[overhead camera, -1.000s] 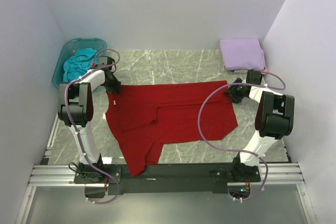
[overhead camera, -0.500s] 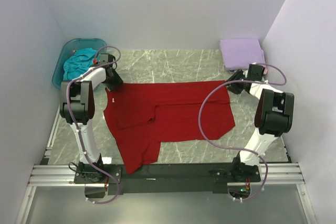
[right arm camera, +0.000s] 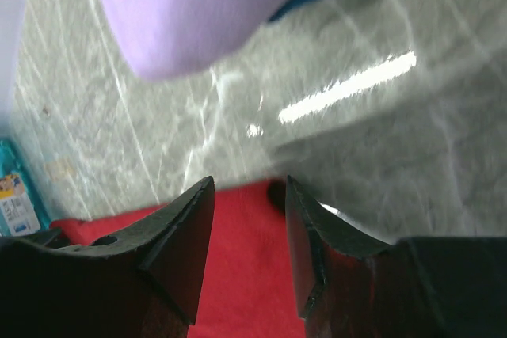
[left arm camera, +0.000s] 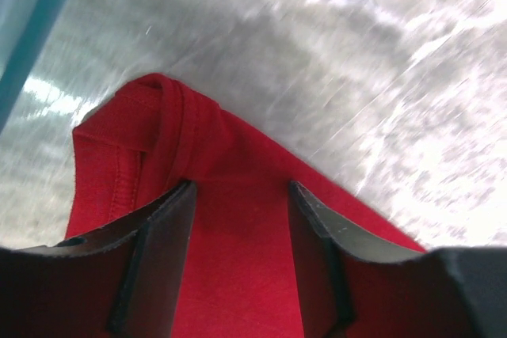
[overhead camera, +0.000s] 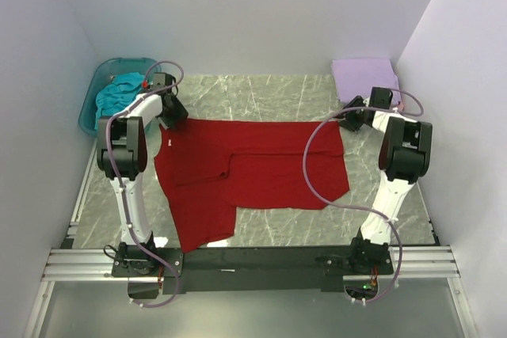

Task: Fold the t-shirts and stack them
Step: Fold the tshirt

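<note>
Both arms have reached farther back, sliding the one red shirt (overhead camera: 253, 172) up the worktop (overhead camera: 261, 93). Left gripper (left arm camera: 242, 189) and right gripper (right arm camera: 249, 184) gape over its far corners. One lavender shirt (overhead camera: 364, 79) lies at 1 o'clock, one teal shirt (overhead camera: 119, 94) at 11.

Matt red cloth t-shirt (overhead camera: 261, 168), glossy marbled table (overhead camera: 261, 96)

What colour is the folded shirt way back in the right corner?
The folded shirt is lavender, a pale purple, clearest in the top external view.
</note>
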